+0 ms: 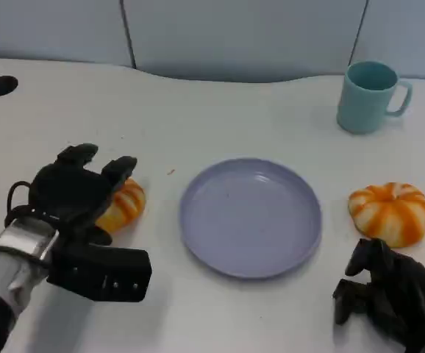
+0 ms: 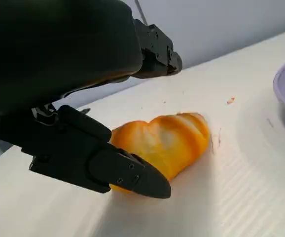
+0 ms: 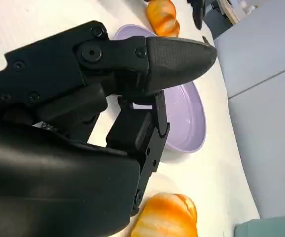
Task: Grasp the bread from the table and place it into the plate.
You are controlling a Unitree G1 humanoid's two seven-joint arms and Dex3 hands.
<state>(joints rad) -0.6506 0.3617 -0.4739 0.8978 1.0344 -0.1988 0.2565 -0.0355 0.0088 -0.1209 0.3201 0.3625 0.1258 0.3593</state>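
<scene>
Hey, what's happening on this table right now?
A robot is going for bread to put on the plate, which holds nothing yet. Its left hand is at the bread on the left, fingers spread around it; whether they touch it is unclear, and the bread sits on the table. The right hand rests with its fingers curled in, just short of a second bread. A teal mug stands at the back.

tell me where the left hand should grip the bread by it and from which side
Probably across the middle of the bread, from the side away from the plate. It lies flat as a rounded, ridged loaf, and the left hand is beside it with fingers either side.
</scene>
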